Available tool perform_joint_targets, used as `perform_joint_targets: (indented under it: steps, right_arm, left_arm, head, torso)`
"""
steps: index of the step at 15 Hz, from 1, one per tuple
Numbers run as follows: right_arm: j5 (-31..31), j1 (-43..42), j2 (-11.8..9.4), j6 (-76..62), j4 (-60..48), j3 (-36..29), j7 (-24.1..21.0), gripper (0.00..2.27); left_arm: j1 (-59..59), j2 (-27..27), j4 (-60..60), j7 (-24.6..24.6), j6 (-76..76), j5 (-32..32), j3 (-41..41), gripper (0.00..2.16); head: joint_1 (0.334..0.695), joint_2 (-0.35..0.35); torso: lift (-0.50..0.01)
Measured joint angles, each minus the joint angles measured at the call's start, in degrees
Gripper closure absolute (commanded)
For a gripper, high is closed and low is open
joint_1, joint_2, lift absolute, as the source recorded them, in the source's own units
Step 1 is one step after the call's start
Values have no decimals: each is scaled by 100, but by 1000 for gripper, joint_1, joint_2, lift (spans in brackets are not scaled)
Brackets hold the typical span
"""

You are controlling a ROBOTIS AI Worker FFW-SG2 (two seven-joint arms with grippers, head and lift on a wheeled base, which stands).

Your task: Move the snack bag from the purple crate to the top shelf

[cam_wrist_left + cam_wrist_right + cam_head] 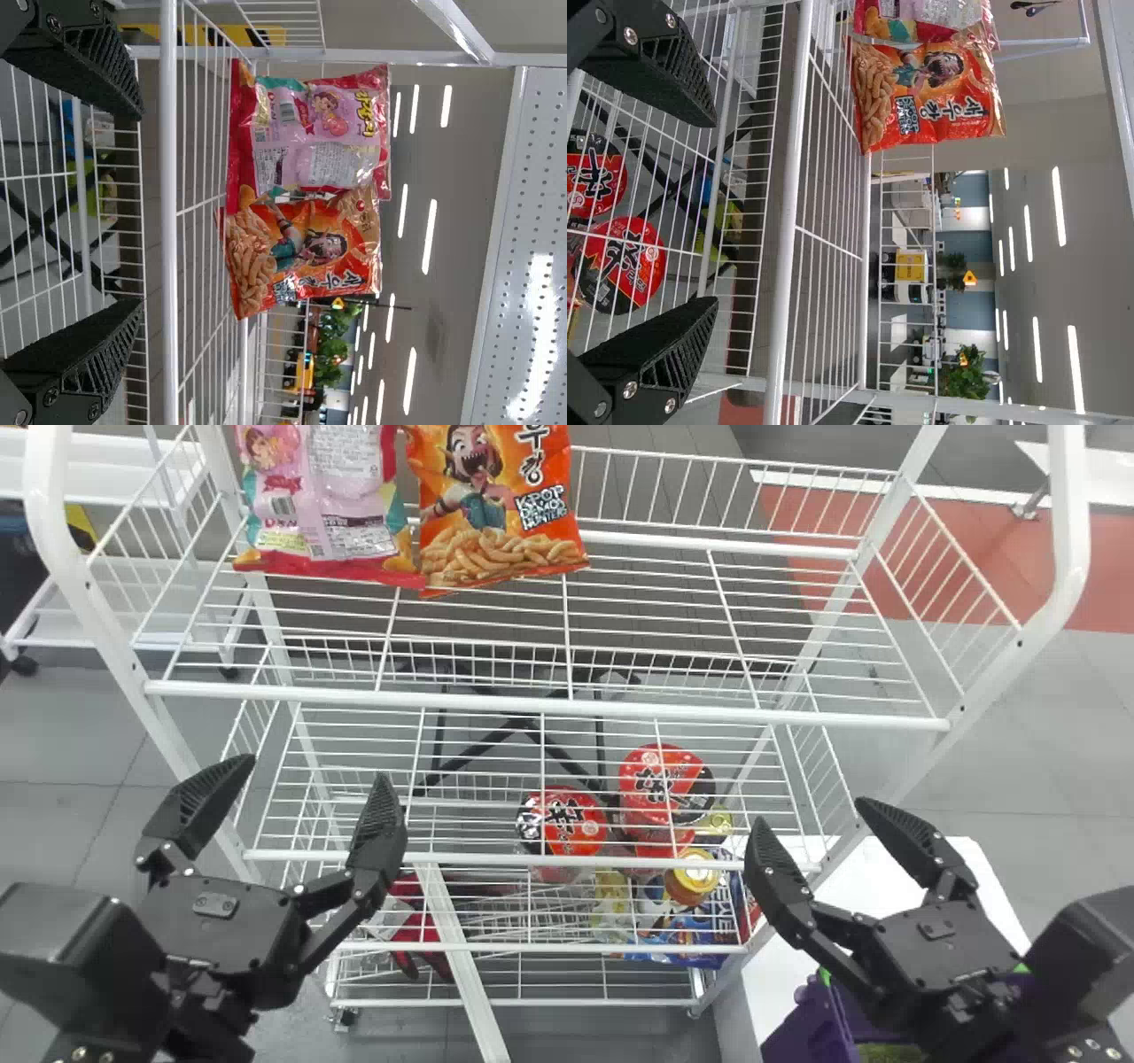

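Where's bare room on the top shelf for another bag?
The top shelf is bare right of the orange snack bag to the right side panel, plus a strip along its front rail. Crowded: rear left, beside the pink snack bag.

White wire top shelf [549,706] with pink bag [323,500], orange bag [492,505]

Head view looking steeply down, wrist views close, facing across shelf, sharing upright snack bags [306,252]
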Motion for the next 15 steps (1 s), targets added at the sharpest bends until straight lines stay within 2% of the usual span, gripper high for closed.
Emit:
perform_joint_targets:
  steps: [15]
  right_arm:
    - [-9,-30,7,-115,102,2,9,110]
  left_arm:
    - [-19,1,27,-141,150,-16,9,66]
  head:
    - [695,-131]
  torso:
    - [-242]
